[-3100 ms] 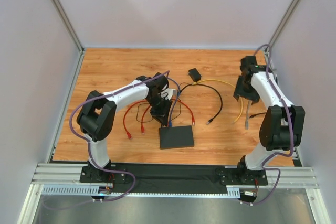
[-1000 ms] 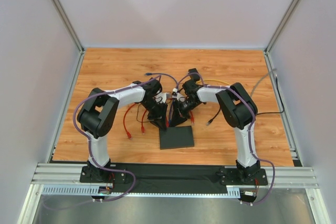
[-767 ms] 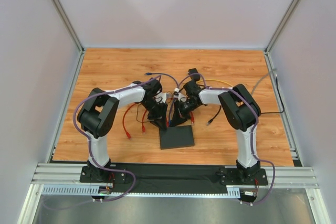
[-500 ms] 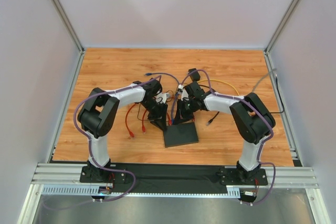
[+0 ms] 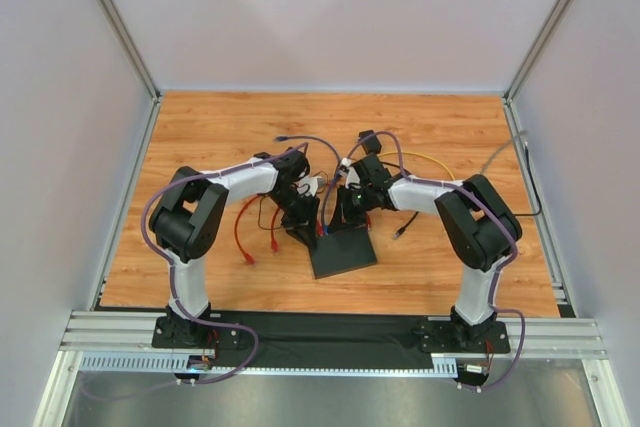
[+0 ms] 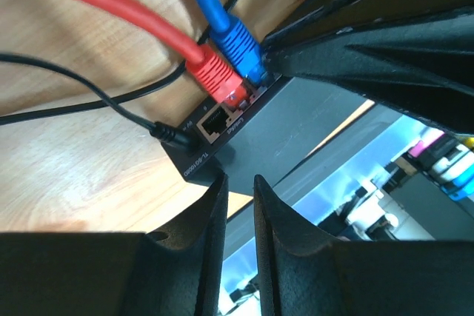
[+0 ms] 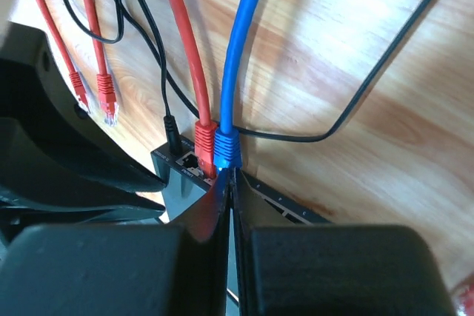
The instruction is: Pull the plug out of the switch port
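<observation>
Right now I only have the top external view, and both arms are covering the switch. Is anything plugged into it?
Observer: Yes. The left wrist view shows a red plug and a blue plug seated side by side in the switch.
Operator: Any free port?
Observer: One empty port, next to the red plug on the side away from the blue one, and more beyond the blue plug.
Operator: Where exactly is the right gripper?
Observer: In its own view the right gripper has its fingertips closed together at the blue plug's port end.
</observation>
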Available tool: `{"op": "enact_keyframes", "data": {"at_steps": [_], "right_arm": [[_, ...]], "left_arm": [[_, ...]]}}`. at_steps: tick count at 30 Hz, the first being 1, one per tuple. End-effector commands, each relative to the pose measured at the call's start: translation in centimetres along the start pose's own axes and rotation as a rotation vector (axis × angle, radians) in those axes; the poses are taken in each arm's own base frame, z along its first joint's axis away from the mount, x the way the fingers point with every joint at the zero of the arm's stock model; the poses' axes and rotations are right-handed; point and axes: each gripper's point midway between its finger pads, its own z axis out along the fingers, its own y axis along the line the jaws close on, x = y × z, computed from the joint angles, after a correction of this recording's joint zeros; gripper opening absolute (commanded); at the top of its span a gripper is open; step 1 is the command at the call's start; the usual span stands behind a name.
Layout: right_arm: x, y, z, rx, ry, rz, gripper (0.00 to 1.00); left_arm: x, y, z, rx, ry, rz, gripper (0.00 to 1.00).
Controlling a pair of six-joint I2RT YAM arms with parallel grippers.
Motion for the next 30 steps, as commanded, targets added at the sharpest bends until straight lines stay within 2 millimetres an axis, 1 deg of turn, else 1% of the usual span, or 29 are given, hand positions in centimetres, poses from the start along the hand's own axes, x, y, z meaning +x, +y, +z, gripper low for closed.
{"op": "enact_keyframes", "data": {"at_steps": [1,4,6,8,9,11,12,15,16,17,20,23,25,26,27,30], "right_arm": [[-0.8,1.0,0.7,-0.058,0.003,-0.034,0.00],[-0.1,1.0,0.7,-0.064,0.075,-0.048,0.01],[0.4,0.8,0.6,-0.060,0.101,-0.052,0.06],[0.4,0.9,0.1,-0.054,0.093,-0.059,0.10],[0.1,1.2,-0.4,-0.057,0.084,-0.067,0.13],[0.0,1.2,-1.0,-0.058,0.086,-0.056,0.17],[-0.6,1.0,-1.5,-0.057,0.074,-0.044,0.20],[-1.3,0.3,-2.6,-0.065,0.078,0.001,0.22],[-1.8,0.5,-2.9,-0.076,0.076,-0.016,0.23],[-1.5,0.2,-3.1,-0.068,0.101,-0.002,0.24],[-1.2,-0.6,-3.1,-0.053,0.142,-0.026,0.26],[0.1,-1.4,-2.5,-0.053,0.189,0.003,0.26],[0.5,-1.2,-2.4,-0.078,0.195,0.011,0.27],[1.2,-1.3,-2.4,-0.083,0.206,0.028,0.27],[1.5,-1.1,-2.6,-0.098,0.209,0.028,0.27],[2.6,-1.2,-2.9,-0.108,0.228,0.026,0.28]], "left_arm": [[-1.2,-0.4,-1.0,-0.022,-0.039,0.049,0.28],[-1.5,-0.8,-1.9,-0.035,-0.057,0.072,0.28],[-1.5,-1.0,-2.4,-0.042,-0.067,0.084,0.28],[-1.5,-1.2,-2.9,-0.050,-0.072,0.093,0.28],[-1.4,-1.2,-3.0,-0.054,-0.075,0.095,0.28],[-1.4,-1.2,-3.3,-0.058,-0.085,0.096,0.28],[-1.4,-1.2,-3.4,-0.057,-0.088,0.093,0.28],[-1.4,-1.3,-3.6,-0.050,-0.093,0.090,0.29],[-1.4,-1.3,-3.5,-0.047,-0.093,0.091,0.29],[-1.4,-1.3,-3.4,-0.043,-0.089,0.090,0.29],[-1.3,-1.1,-3.0,-0.038,-0.074,0.080,0.29],[-1.4,-1.0,-2.7,-0.032,-0.070,0.075,0.29],[-1.4,-0.9,-2.7,-0.034,-0.069,0.072,0.29],[-1.3,-1.0,-2.7,-0.033,-0.067,0.072,0.29],[-1.3,-0.9,-2.6,-0.034,-0.065,0.068,0.29],[-1.2,-0.8,-2.5,-0.034,-0.063,0.065,0.30]]}}
